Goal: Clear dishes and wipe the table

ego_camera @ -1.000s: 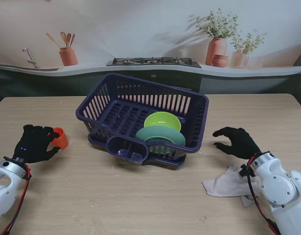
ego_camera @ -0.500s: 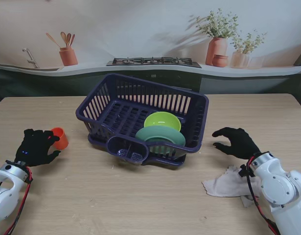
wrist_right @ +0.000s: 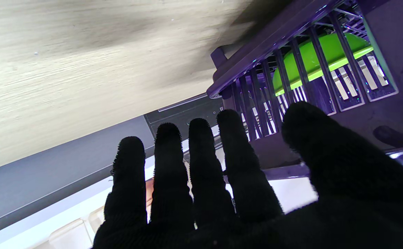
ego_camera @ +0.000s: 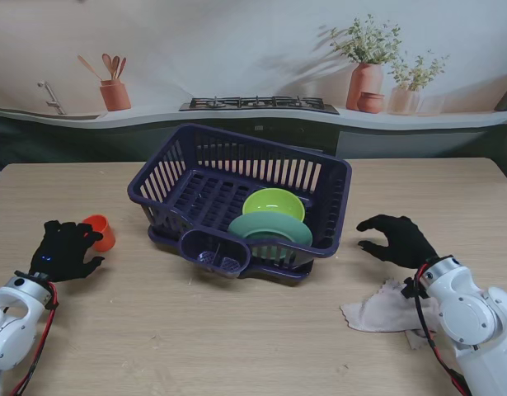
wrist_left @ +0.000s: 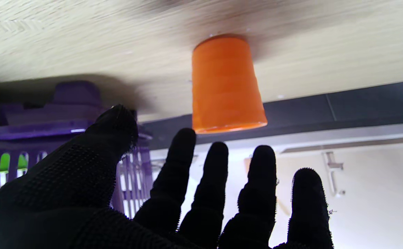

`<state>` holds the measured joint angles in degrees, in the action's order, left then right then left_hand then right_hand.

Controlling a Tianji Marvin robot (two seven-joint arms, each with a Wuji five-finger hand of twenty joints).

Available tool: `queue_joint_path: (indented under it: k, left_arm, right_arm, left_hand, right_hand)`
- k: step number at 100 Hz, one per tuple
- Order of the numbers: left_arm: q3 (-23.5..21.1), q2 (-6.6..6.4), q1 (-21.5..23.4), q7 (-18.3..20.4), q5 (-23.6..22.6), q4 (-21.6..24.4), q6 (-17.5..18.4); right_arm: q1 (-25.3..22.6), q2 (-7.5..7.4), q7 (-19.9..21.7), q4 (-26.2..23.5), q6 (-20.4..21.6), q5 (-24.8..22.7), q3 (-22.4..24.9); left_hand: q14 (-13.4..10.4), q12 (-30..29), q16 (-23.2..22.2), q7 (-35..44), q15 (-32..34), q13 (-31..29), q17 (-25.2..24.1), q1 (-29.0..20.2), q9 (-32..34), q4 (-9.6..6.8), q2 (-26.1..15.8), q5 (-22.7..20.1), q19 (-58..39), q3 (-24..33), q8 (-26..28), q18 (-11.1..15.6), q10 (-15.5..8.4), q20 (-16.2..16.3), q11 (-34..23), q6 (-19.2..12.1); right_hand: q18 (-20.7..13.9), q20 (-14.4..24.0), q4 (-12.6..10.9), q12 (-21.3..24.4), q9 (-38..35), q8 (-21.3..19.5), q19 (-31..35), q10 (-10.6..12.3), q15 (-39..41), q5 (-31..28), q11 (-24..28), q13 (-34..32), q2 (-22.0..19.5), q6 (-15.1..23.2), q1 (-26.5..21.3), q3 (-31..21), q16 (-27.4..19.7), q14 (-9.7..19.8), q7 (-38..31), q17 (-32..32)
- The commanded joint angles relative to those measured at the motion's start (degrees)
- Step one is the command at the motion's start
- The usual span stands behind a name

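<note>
Orange cup (ego_camera: 100, 232): upright on the table (ego_camera: 237, 346), toward its left edge, well clear of the near edge, rim up and unheld. Left hand (ego_camera: 63, 249): just beside the cup on the nearer side, fingers (wrist_left: 258, 180) apart and straight, empty; contact with the cup wall not resolvable from the stand view, a gap visible in the left wrist view. Right hand (ego_camera: 399, 239): toward the right edge, fingers spread and lightly curled, empty, hovering or resting between the dish rack (ego_camera: 323, 216) and the cloth (ego_camera: 383, 308). Cloth: crumpled, near the right near corner, partly under the right wrist. Dish rack: purple, mid-table, holding a lime bowl (ego_camera: 273, 202) and a green plate (ego_camera: 269, 228) standing on edge. Risks, as judgement: light, narrow-based cup likely to tip or skid toward the left edge if nudged by straight fingertips instead of wrapped by thumb and fingers; high grip near the rim prone to slipping; cup carried over the rack wall too low likely to strike the rim or knock the standing plate; cloth liable to drag under the right forearm. Brands, labels, writing: none legible on cup, rack, dishes or cloth.
</note>
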<state>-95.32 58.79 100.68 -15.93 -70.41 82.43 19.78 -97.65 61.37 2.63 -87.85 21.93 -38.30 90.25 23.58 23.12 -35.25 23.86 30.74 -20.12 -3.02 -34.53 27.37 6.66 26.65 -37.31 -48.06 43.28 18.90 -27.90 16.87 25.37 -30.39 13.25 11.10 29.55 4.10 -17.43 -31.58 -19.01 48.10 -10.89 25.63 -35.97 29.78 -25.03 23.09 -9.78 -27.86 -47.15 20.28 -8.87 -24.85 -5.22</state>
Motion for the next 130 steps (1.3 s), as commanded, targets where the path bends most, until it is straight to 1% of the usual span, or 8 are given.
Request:
queue_joint_path:
  k: [1,12,26,46,64,95,117,130]
  left_arm:
    - [0.12,-0.12,-0.36,0.26,0.12,-0.06,0.03]
    - [0.41,-0.14,-0.77,0.11,0.21,-0.49,0.18]
    - [0.58,-0.10,-1.43,-1.67,0.53,-1.34,1.43]
    - [0.67,-0.26,-2.48,-1.85,0.28,-2.15,1.84]
    - [1.51,-0.51,-3.44,-0.99,-0.19,-3.20,0.68]
    - [3.11,-0.68,-4.83,0.15,0.04,-4.90,-0.88]
    - [3.67,-0.63,-4.96,0.59,0.26,-5.08,-1.91]
    - [3.98,-0.65,-5.34,-1.45,0.17,-6.05,-1.29]
  right_arm:
    - [-0.29,-0.02,0.77,-0.32,-0.11,-0.19,-0.16]
    - [-0.34,0.00,0.71,-0.41,-0.25,-0.13,-0.21]
    - [-0.31,0.00,0.75,-0.43,-0.34,-0.14,-0.28]
    - [-0.37,0.01,0.76,-0.52,-0.51,-0.04,-0.36]
    - [-0.38,0.00,0.84,-0.56,-0.58,-0.01,-0.39]
    - [-0.35,-0.02,1.01,-0.60,-0.66,0.05,-0.51]
    - [-0.30,-0.01,0.99,-0.56,-0.73,0.09,-0.63]
    - [-0.33,0.00,0.95,-0.59,-0.81,0.10,-0.64]
  left_hand:
    - [-0.34,-1.00,0.57,-0.59,-0.63,0.84,-0.96,1.47,-1.46,-0.33,0.76,0.26,2.37,2.26,-0.39,-0.98,0.52,-1.39,0.63,0.79]
    - [-0.56,-0.97,0.60,-0.42,-0.74,1.09,-0.98,1.41,-1.77,-0.34,0.77,0.74,2.42,2.24,-0.35,-0.77,0.48,-1.34,0.59,0.73]
    - [-0.51,-0.86,0.38,0.14,-0.33,0.96,-0.73,1.43,-1.83,-0.35,0.77,1.18,2.14,2.25,-0.17,-0.57,0.49,-0.97,0.34,0.61]
    - [-1.27,-1.06,0.93,-0.71,-1.33,2.31,-1.04,1.35,-3.60,-0.38,0.96,2.96,2.30,2.45,-0.83,0.01,0.12,-0.67,0.83,1.19]
    - [-1.58,-1.33,1.57,-2.42,-2.18,2.74,-1.27,1.39,-4.24,-0.35,1.20,2.67,2.95,2.61,-2.39,0.36,0.47,-0.61,1.20,1.66]
    - [-2.04,-1.47,2.02,-3.23,-2.80,3.01,-1.44,1.50,-4.66,-0.32,1.54,2.62,3.87,3.19,-3.09,0.86,0.08,-0.70,1.34,1.72]
    - [-1.08,-1.22,1.52,-2.71,-1.67,1.91,-0.71,0.96,-3.65,-0.36,1.18,1.70,3.38,3.16,-2.95,0.38,0.92,-0.27,0.70,1.98]
    - [-1.29,-1.01,1.12,-2.49,-0.91,2.26,-0.51,0.35,-4.11,-0.46,0.91,2.05,2.39,2.90,-2.83,0.43,0.90,0.16,0.41,1.92]
  right_hand:
    - [-1.87,1.03,-1.11,-0.60,1.09,0.17,-1.15,0.98,-0.86,-0.06,0.12,1.28,-0.55,-0.01,2.01,0.39,-0.34,1.26,-0.36,0.81]
    - [-1.82,1.04,-1.11,-0.61,1.05,0.17,-1.14,1.03,-0.82,-0.09,0.13,1.23,-0.56,-0.04,2.03,0.38,-0.32,1.35,-0.37,0.80]
    - [-1.81,1.05,-1.11,-0.61,1.04,0.18,-1.13,1.02,-0.83,-0.07,0.13,1.25,-0.58,0.05,1.98,0.40,-0.32,1.32,-0.37,0.77]
    - [-1.90,1.05,-1.12,-0.60,1.07,0.17,-1.17,1.07,-0.83,-0.05,0.11,1.22,-0.59,0.08,1.99,0.40,-0.32,1.33,-0.40,0.81]
    - [-1.93,1.06,-1.13,-0.60,1.07,0.18,-1.17,1.02,-0.84,-0.04,0.10,1.21,-0.51,-0.02,2.05,0.37,-0.33,1.30,-0.42,0.80]
    - [-1.88,1.08,-1.12,-0.61,1.05,0.19,-1.22,1.15,-0.87,-0.02,0.11,1.24,-0.51,0.10,2.09,0.27,-0.33,1.35,-0.44,0.83]
    - [-1.96,1.11,-1.12,-0.61,1.05,0.18,-1.24,1.09,-0.91,-0.02,0.10,1.30,-0.50,0.10,2.13,0.28,-0.33,1.39,-0.48,0.82]
    - [-1.96,1.11,-1.11,-0.60,1.07,0.19,-1.28,1.14,-0.92,0.01,0.07,1.31,-0.43,0.12,2.20,0.29,-0.33,1.37,-0.48,0.86]
